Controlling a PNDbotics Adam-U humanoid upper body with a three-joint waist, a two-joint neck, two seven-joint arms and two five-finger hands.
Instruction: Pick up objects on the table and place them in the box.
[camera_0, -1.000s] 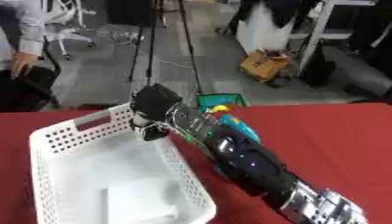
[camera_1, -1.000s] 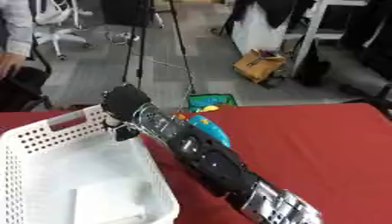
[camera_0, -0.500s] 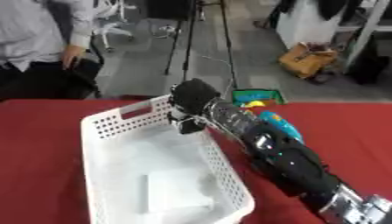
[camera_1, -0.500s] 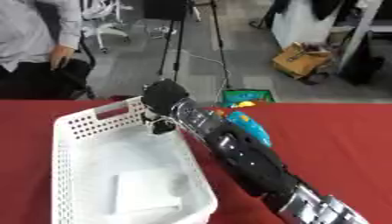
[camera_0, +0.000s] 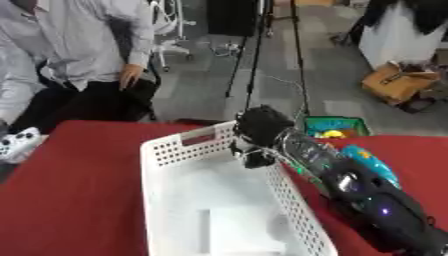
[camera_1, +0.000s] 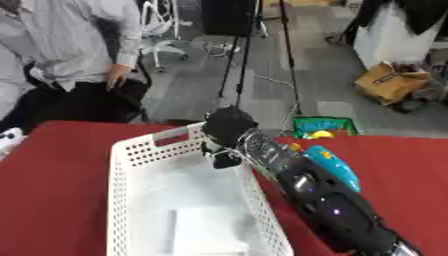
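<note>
Left eye view. The right arm (camera_0: 350, 182) enters from the lower right corner and extends diagonally up and left. The right hand (camera_0: 258, 132) is at the far right corner of the white perforated basket (camera_0: 166, 150), positioned over the rim, with its fingers pointing sideways toward the interior. The fingers appear curled together; whether they hold anything cannot be determined, because the area under the hand is blurred. A flat white object (camera_0: 241, 235) lies on the basket floor toward the near end, well apart from the hand. No other contents can be made out in the basket. The basket stands on a table covered with a red cloth (camera_0: 70, 200). A turquoise object (camera_0: 367, 160) lies on the cloth just beside the arm, on its right side, outside the basket.

Right eye view. The layout is the same. The right hand (camera_1: 226, 131) hangs at the far right corner of the basket (camera_1: 127, 155), and a small dark part of the hand extends below the rim line. The flat white object (camera_1: 206, 232) lies near the front of the basket floor. The turquoise object (camera_1: 328, 165) shows more fully here, an elongated rounded shape next to the forearm. The left hand is not visible in either view.
</note>
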